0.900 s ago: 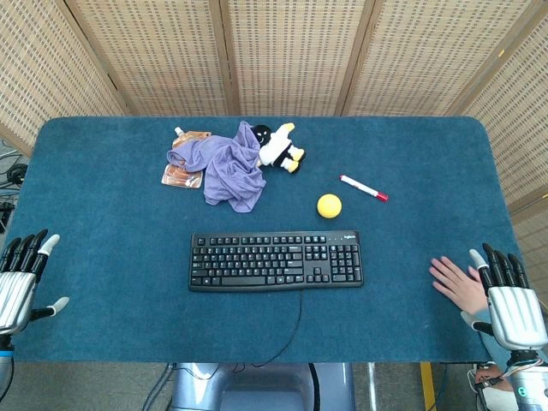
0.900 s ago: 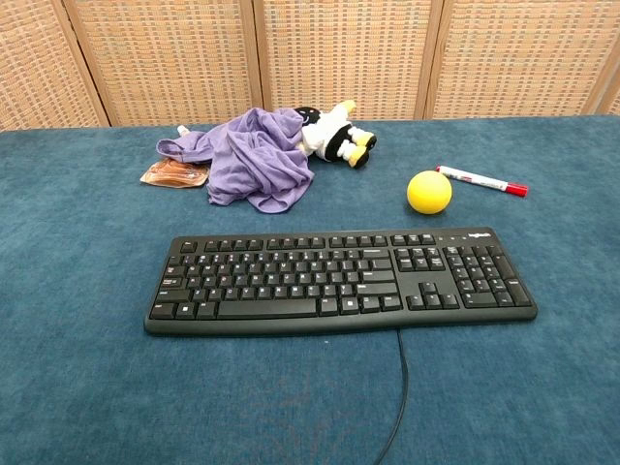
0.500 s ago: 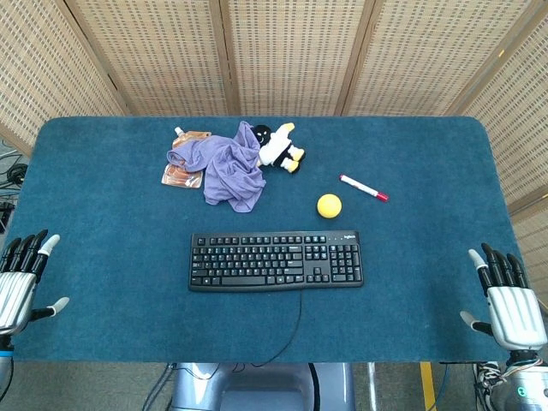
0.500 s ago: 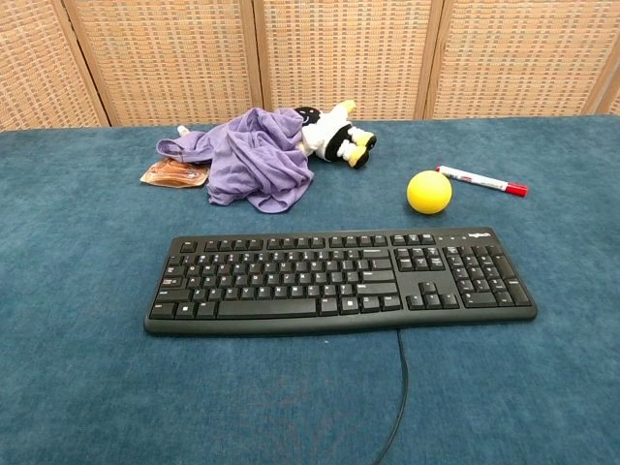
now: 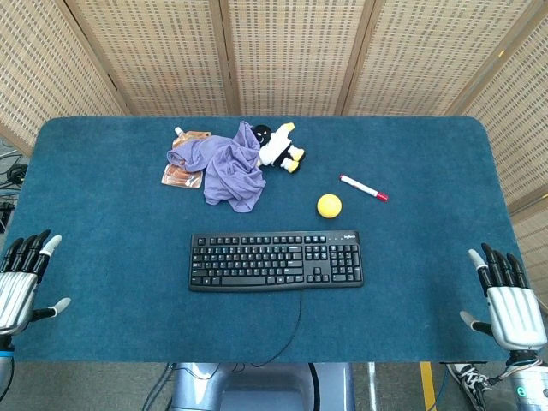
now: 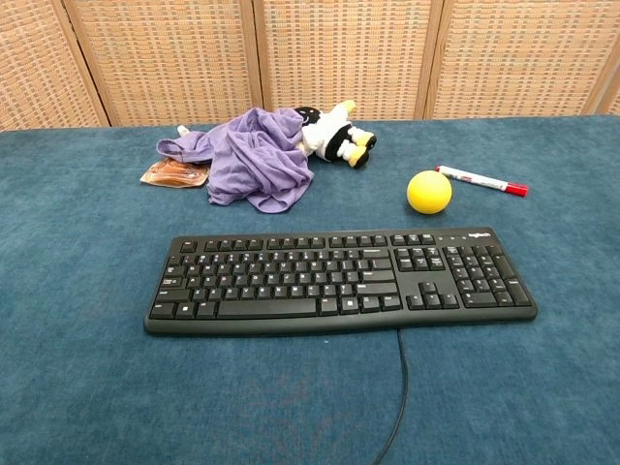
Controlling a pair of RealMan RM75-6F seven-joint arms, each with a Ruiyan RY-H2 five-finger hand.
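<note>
Black plastic keyboard is lying untouched; left hand at eight o'clock and right hand at four are hovering empty, fingers seemingly spread, unchanged; someone's hand beside the right one has withdrawn.

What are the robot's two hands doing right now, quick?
Left hand: open, fingers apart, holding nothing, at the table's left edge.
Right hand: open, fingers apart, holding nothing, at the table's right edge.

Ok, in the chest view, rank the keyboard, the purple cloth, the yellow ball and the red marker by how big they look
1. keyboard, nearest the camera
2. purple cloth
3 and 4. red marker and yellow ball: unsure, since the marker is longer but far thinner.
</note>
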